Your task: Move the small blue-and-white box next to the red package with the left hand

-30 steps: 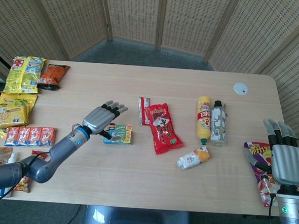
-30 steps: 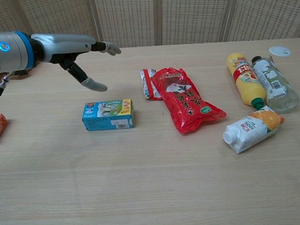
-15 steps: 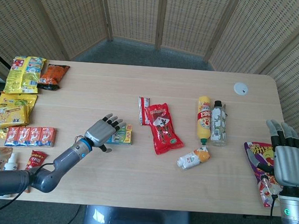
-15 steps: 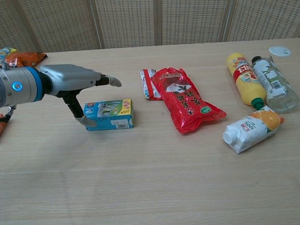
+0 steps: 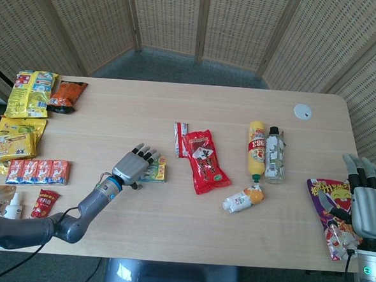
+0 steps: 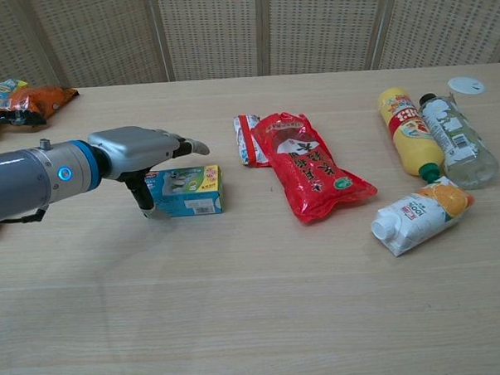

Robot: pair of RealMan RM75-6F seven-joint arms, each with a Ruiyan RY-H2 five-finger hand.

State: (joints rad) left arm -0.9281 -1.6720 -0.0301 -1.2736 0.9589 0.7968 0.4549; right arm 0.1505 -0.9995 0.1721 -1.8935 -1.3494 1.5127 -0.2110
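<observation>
The small blue-and-white box [image 5: 156, 170] [image 6: 193, 191] lies flat on the table, a short way left of the red package [image 5: 204, 160] [image 6: 312, 168]. My left hand [image 5: 135, 165] [image 6: 145, 150] hovers low over the box's left end, fingers stretched out across its top and thumb pointing down by its left front corner. I see no closed hold on the box. The hand hides the box's left part. At the table's right edge my right hand [image 5: 369, 209] stays with its fingers spread and nothing in it; only the head view shows it.
A small red-and-white packet [image 5: 180, 138] [image 6: 246, 139] lies against the red package's far left side. A yellow bottle [image 5: 256, 147], a clear bottle [image 5: 275, 154] and a juice carton [image 5: 243, 199] lie to the right. Snack bags [image 5: 30, 93] crowd the left edge.
My left hand has come down and toward me from above and behind the box to sit over its left end. The box has not moved. The right hand drew back slightly.
</observation>
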